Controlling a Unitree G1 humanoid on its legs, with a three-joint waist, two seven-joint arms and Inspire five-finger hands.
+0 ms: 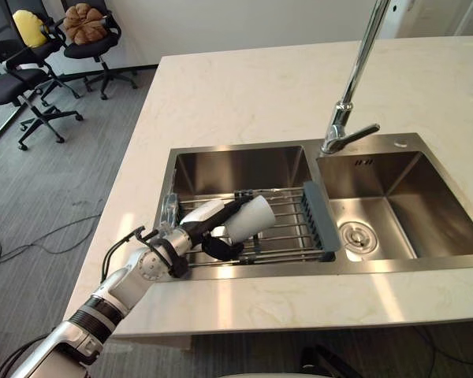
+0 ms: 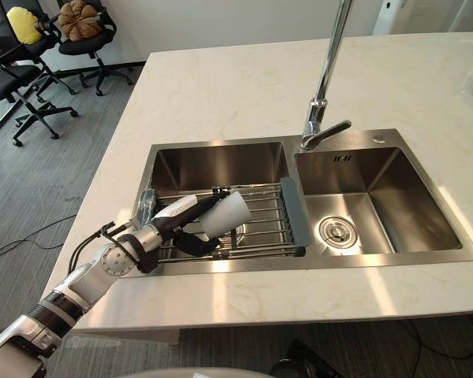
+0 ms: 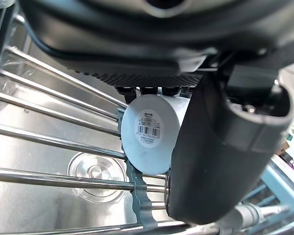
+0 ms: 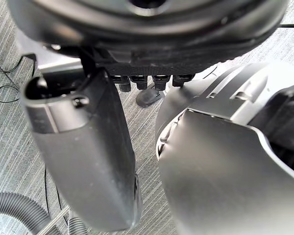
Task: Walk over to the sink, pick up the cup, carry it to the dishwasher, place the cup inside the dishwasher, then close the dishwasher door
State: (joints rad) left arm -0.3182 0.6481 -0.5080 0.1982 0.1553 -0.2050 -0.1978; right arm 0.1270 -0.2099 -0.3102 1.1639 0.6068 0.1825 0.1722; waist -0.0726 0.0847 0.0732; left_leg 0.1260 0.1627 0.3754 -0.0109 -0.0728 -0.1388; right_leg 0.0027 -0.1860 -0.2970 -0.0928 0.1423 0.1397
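A white cup (image 1: 252, 216) lies on its side over the wire rack (image 1: 288, 228) in the left basin of the steel sink (image 1: 244, 148), its mouth towards the right. My left hand (image 1: 197, 228) reaches in from the counter's front edge and is shut on the cup, dark fingers on top and dark thumb beneath. In the left wrist view the cup's labelled base (image 3: 149, 132) shows past the thumb (image 3: 225, 147), with the rack's bars behind it. I cannot tell whether the cup still rests on the bars. My right hand (image 4: 83, 156) hangs over grey floor, holding nothing.
A tall faucet (image 1: 343, 110) rises behind the divider between the two basins. The right basin (image 1: 394, 205) holds just its drain. Pale stone counter (image 1: 260, 87) surrounds the sink. Black office chairs (image 1: 87, 31) stand on the grey floor at the far left.
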